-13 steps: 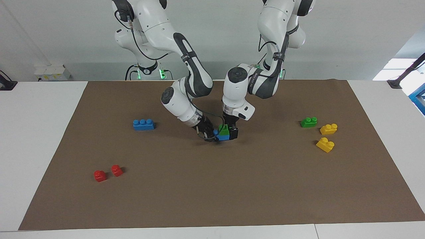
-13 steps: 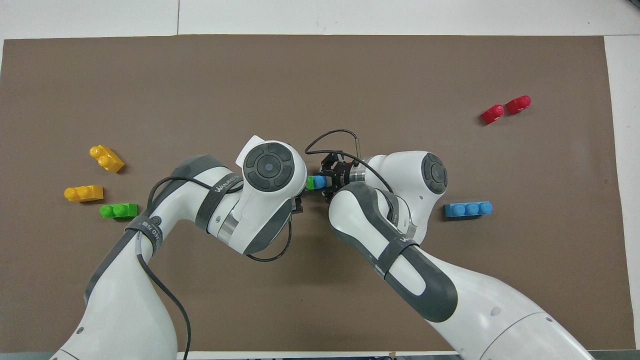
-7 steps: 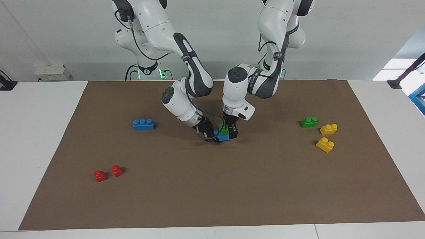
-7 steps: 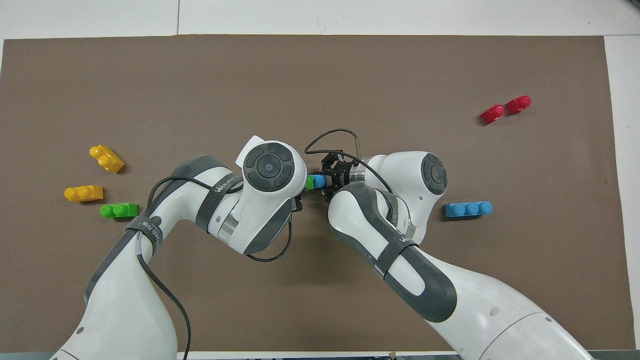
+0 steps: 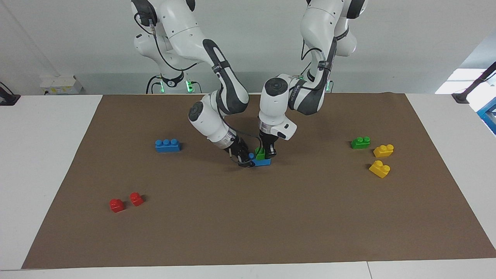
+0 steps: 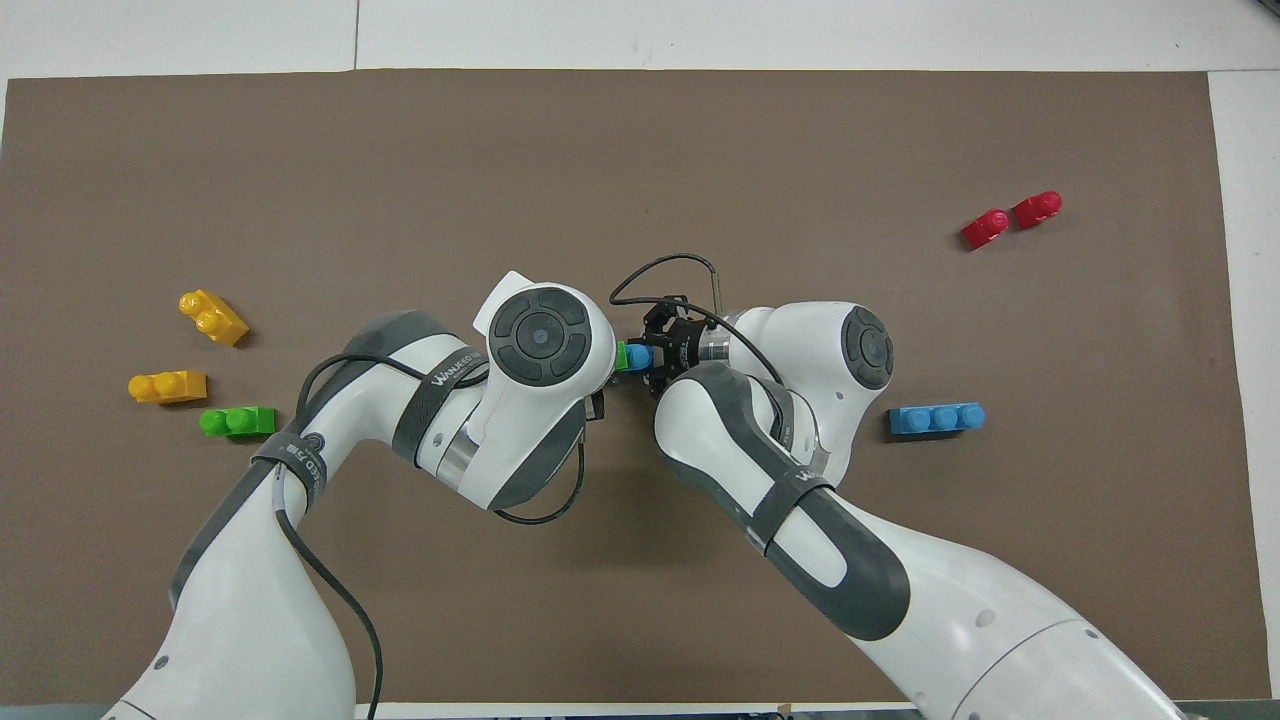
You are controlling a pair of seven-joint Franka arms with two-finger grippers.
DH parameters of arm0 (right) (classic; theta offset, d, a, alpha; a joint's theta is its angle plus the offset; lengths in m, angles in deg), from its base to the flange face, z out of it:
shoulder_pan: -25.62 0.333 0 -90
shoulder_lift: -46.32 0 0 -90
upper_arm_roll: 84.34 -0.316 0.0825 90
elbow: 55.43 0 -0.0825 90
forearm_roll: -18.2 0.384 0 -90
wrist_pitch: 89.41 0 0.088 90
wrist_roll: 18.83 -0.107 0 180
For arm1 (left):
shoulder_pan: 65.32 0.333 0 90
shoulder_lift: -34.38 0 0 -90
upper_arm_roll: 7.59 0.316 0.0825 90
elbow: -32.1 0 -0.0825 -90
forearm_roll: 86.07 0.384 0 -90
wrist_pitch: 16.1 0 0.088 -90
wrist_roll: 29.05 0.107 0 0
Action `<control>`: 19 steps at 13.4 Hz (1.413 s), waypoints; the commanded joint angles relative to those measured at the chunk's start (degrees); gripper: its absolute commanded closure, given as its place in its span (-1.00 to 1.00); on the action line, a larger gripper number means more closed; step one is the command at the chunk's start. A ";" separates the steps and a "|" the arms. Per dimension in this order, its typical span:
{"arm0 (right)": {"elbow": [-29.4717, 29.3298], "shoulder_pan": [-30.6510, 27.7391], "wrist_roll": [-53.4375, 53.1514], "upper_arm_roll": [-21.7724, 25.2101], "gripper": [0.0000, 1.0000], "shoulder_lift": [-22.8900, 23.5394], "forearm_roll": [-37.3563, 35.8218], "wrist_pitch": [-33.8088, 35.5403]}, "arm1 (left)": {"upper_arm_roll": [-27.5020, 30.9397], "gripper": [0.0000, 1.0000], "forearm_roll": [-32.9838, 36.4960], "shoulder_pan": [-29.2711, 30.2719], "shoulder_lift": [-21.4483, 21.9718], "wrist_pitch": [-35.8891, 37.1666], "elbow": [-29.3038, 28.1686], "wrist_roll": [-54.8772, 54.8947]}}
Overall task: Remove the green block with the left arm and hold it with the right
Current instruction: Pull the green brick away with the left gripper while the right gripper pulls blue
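Note:
A green block [image 5: 259, 154] sits stacked on a blue brick [image 5: 264, 162] in the middle of the brown mat [image 5: 248, 224]. My left gripper [image 5: 266, 152] comes down from above and is shut on the green block. My right gripper [image 5: 245, 159] reaches in low from the right arm's end and is shut on the end of the blue brick. In the overhead view only slivers of the green block [image 6: 621, 357] and the blue brick [image 6: 638, 356] show between the two wrists. There the left gripper is hidden under its own wrist.
A second green block [image 5: 360, 142] and two yellow bricks [image 5: 383, 150] [image 5: 379, 169] lie toward the left arm's end. A blue three-stud brick [image 5: 167, 145] and two red bricks [image 5: 116, 205] [image 5: 136, 198] lie toward the right arm's end.
My left gripper's fingers have closed in on the green block. The right gripper has kept its grip on the blue brick. Both arms have barely moved.

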 commanded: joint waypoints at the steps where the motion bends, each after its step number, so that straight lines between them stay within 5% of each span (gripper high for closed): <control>1: -0.37 0.18 1.66 -0.23 1.00 1.27 1.93 -1.51 | 0.91 1.00 1.05 0.13 3.31 0.45 -0.61 -0.92; 7: -0.45 0.10 1.66 -0.14 1.00 1.27 1.84 -1.25 | 1.09 1.00 0.96 2.40 10.07 8.09 -0.44 3.98; 10: -4.74 -1.39 1.57 0.38 1.00 0.83 -0.09 5.04 | 1.00 1.00 0.61 6.45 11.84 11.00 -0.53 14.42; 15: -12.92 -18.32 9.19 0.74 1.00 -1.28 -9.66 27.00 | 1.00 1.00 -2.19 14.80 12.19 10.57 -2.46 32.63; 19: -12.86 -29.32 13.52 0.56 1.00 -1.28 -15.03 34.60 | 0.92 1.00 -2.46 21.56 12.89 6.71 -7.37 44.67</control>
